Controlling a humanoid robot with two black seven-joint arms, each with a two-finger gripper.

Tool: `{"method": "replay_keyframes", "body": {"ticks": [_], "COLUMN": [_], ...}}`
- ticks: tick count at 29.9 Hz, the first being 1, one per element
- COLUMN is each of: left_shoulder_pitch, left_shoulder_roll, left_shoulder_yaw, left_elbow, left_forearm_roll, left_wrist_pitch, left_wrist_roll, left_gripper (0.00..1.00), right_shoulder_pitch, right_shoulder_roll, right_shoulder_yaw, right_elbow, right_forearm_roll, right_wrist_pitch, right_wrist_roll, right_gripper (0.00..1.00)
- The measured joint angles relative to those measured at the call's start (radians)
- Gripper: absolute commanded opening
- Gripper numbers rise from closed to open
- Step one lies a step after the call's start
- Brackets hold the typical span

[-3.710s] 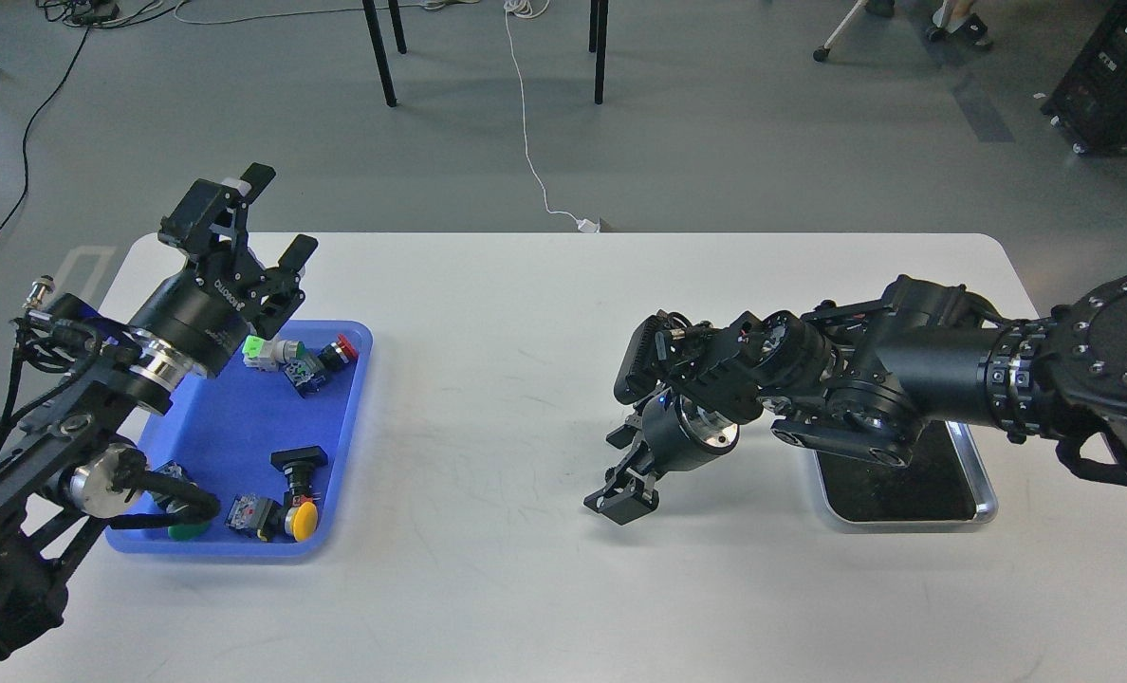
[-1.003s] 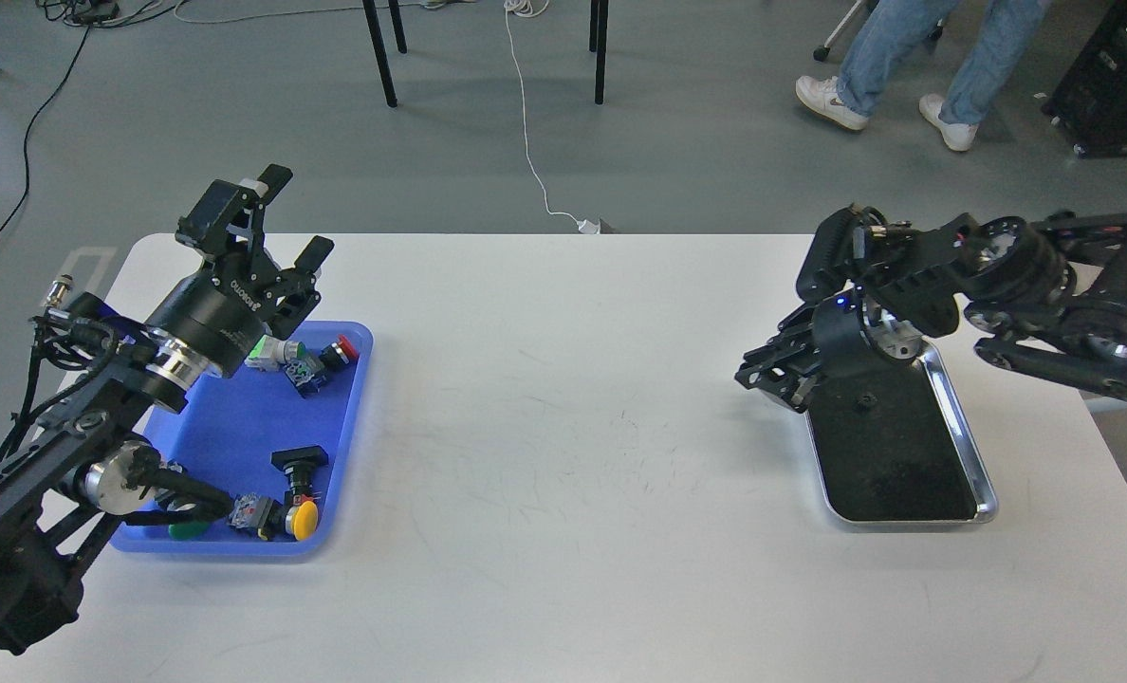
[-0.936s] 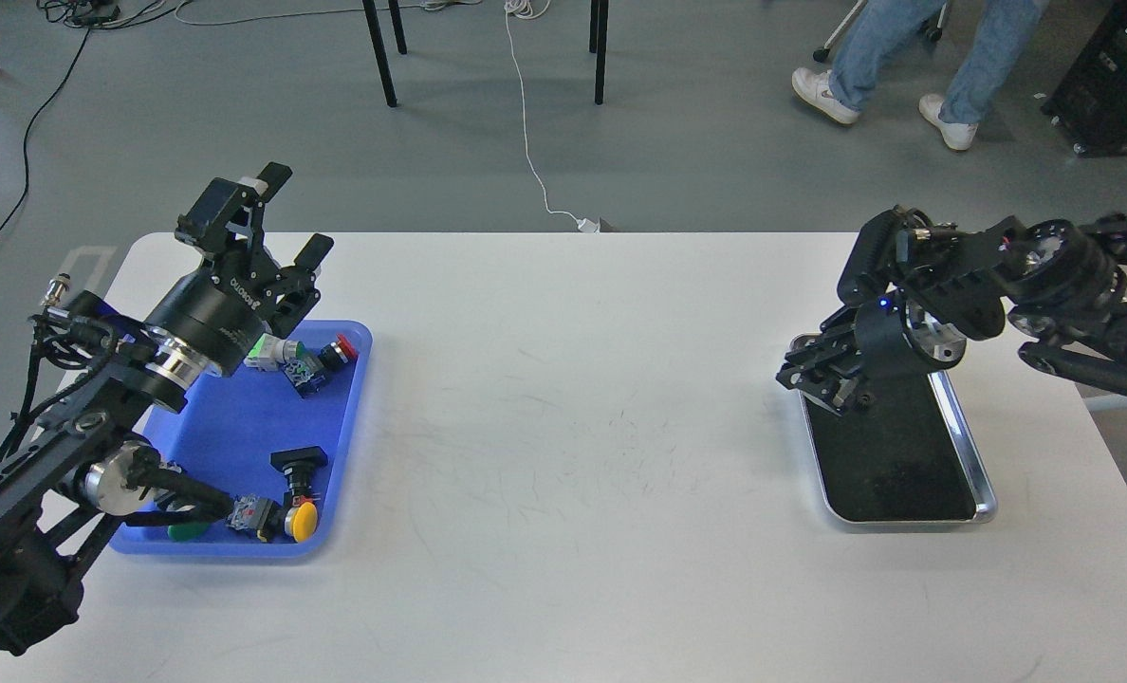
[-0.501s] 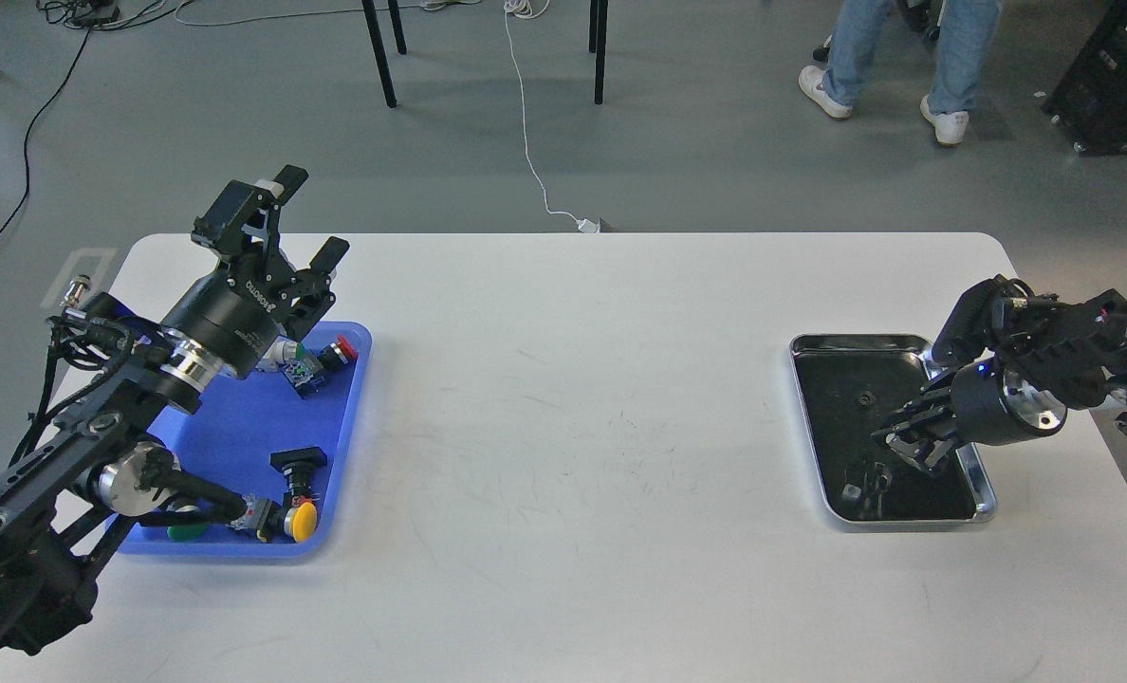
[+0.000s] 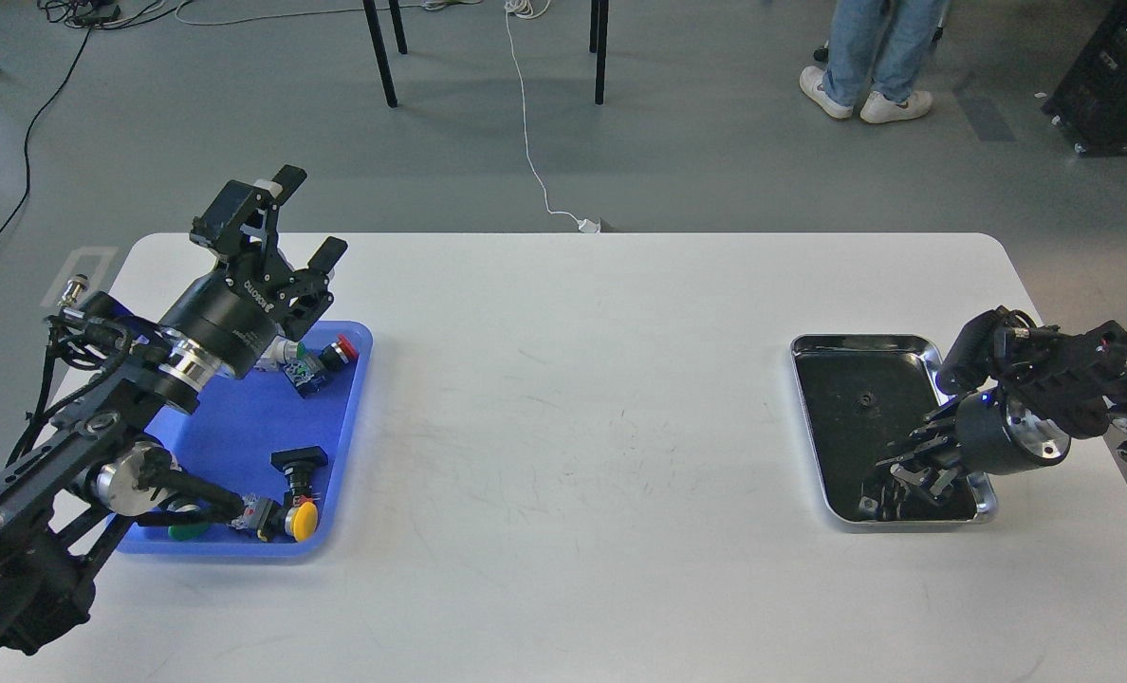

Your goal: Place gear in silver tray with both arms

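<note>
Two hands show in the head view. Left hand (image 5: 290,230) hangs with its fingers spread apart above the far end of the blue tray (image 5: 231,427) of push-buttons. Right hand (image 5: 914,467) dips into the near right corner of the silver tray (image 5: 815,446) on the counter (image 5: 573,398); whether its dark fingers are parted cannot be told. A small gear (image 5: 866,399) lies on the tray bottom, beyond that hand.
</note>
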Motion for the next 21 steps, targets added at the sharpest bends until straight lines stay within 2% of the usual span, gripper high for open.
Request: {"method": "replay_keyframes", "body": {"ticks": [1, 2, 9, 12, 15, 19, 21], "left_shoulder_pitch": [0.0, 0.0, 0.0, 0.0, 0.002, 0.009, 0.011], "left_shoulder_roll": [-0.001, -0.001, -0.003, -0.004, -0.013, -0.027, -0.029], "left_shoulder_yaw": [0.0, 0.0, 0.0, 0.0, 0.0, -0.001, -0.001], "left_elbow": [0.0, 0.0, 0.0, 0.0, 0.001, 0.001, 0.001], "left_forearm_roll": [0.0, 0.0, 0.0, 0.0, 0.0, 0.001, 0.001], "left_wrist_pitch": [0.0, 0.0, -0.004, -0.005, -0.005, -0.004, -0.004], "left_wrist_roll": [0.0, 0.0, 0.0, -0.001, -0.002, -0.005, -0.006], "left_gripper": [0.98, 0.98, 0.98, 0.98, 0.98, 0.98, 0.98], "right_shoulder_pitch": [0.0, 0.0, 0.0, -0.01, -0.046, -0.118, -0.14], "right_shoulder_roll": [0.0, -0.002, -0.038, -0.047, -0.04, 0.015, 0.034], "right_shoulder_yaw": [0.0, 0.001, 0.108, 0.207, 0.293, 0.387, 0.409], "right_elbow": [0.001, 0.001, 0.032, 0.046, 0.049, 0.047, 0.046], "right_forearm_roll": [0.0, 0.0, 0.016, 0.076, 0.272, 0.643, 0.739], "right_wrist_pitch": [0.0, 0.0, -0.003, -0.003, -0.007, -0.009, -0.01], "right_wrist_roll": [0.0, 0.0, 0.0, 0.0, 0.0, 0.0, 0.0], "right_gripper": [0.77, 0.79, 0.93, 0.94, 0.95, 0.95, 0.95]}}
